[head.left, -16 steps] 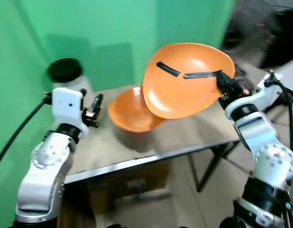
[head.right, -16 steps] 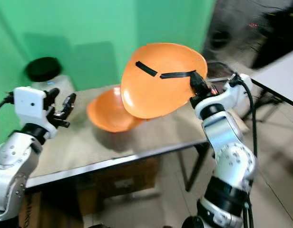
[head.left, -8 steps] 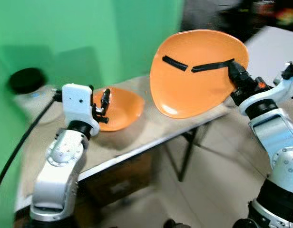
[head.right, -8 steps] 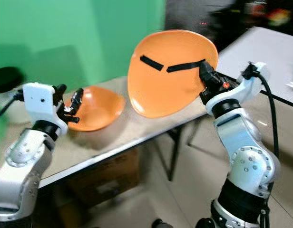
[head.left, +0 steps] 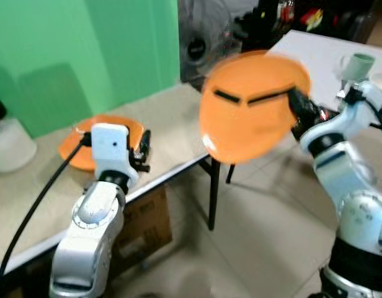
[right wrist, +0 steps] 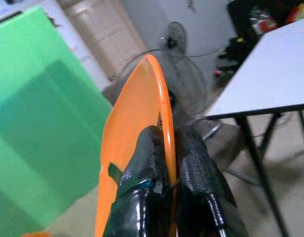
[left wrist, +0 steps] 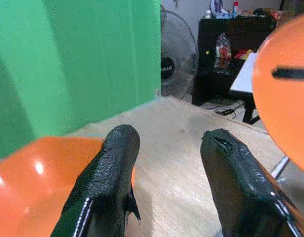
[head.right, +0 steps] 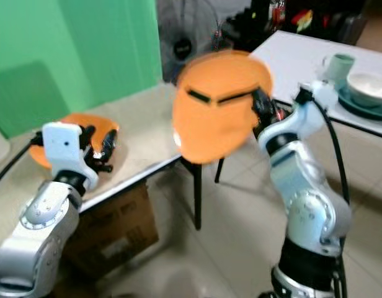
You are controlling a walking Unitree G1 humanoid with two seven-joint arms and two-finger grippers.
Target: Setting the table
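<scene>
the whole view has swung to the right since a second ago, so the camera has turned: the green wall now sits to the left and a second, white desk (head.right: 315,53) has come into sight at the right. the right hand (head.left: 294,102) keeps its fingers clamped on the rim of an orange plate (head.left: 253,105), held upright in the air past the edge of the wooden desk (head.left: 172,124), over the tiled floor (head.left: 253,236). the left hand (left wrist: 171,173) hovers with fingers apart just above the wooden desk, near the orange bowl (head.left: 76,146) lying there. a fan (head.right: 182,46) stands behind. a cardboard box (head.left: 147,220) sits under the desk. count: two orange dishes, two desks, one cup (head.right: 340,62) and one pale bowl (head.right: 368,84) on the white desk.
</scene>
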